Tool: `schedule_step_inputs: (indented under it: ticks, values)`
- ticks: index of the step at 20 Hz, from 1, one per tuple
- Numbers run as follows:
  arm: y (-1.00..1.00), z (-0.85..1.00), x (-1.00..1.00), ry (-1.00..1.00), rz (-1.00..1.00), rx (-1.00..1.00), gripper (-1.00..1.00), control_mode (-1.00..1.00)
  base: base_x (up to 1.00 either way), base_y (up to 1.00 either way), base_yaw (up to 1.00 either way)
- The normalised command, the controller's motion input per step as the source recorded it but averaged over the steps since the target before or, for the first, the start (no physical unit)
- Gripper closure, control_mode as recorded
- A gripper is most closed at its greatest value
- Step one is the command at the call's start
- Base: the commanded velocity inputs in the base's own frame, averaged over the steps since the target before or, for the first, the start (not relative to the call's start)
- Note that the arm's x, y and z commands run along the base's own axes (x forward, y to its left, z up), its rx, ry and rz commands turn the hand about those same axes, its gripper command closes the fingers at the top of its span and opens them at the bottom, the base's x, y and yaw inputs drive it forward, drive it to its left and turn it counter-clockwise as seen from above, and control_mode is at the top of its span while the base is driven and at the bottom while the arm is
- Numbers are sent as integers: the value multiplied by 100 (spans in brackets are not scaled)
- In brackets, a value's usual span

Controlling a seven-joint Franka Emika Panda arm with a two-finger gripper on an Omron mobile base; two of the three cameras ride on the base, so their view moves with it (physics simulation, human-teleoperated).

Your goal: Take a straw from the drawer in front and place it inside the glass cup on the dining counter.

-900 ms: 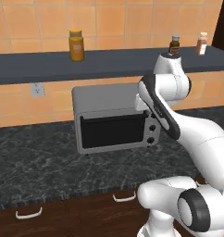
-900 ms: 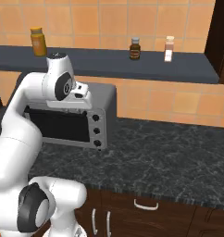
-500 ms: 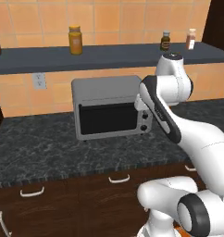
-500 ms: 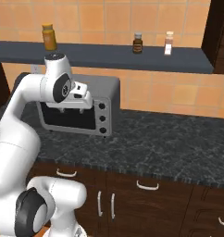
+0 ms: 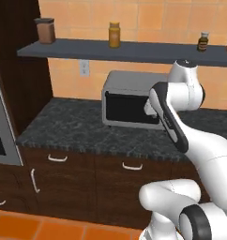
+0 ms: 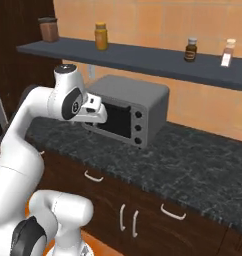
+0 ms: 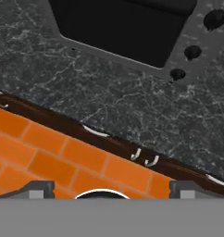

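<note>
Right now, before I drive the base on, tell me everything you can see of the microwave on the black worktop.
The microwave is a grey, metal-looking box with a dark window door taking up most of its front and three round dark knobs stacked down the right side. The door is shut. It stands upright on the black speckled worktop, back near the orange tiled wall, under the dark shelf. Nothing rests on it; the arm passes in front of it.
</note>
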Motion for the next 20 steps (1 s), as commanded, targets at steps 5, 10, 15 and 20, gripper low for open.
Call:
schedule_step_inputs:
  ticks: [5, 10, 15, 20]
  values:
    - [0, 0, 0, 0, 0, 0, -100, 100, 0, -77, 65]
    - [0, 0, 0, 0, 0, 0, -100, 100, -12, -100, 49]
    - [0, 0, 0, 0, 0, 0, -100, 100, -6, -87, 48]
    - [0, 0, 0, 0, 0, 0, -100, 100, 0, -87, 57]
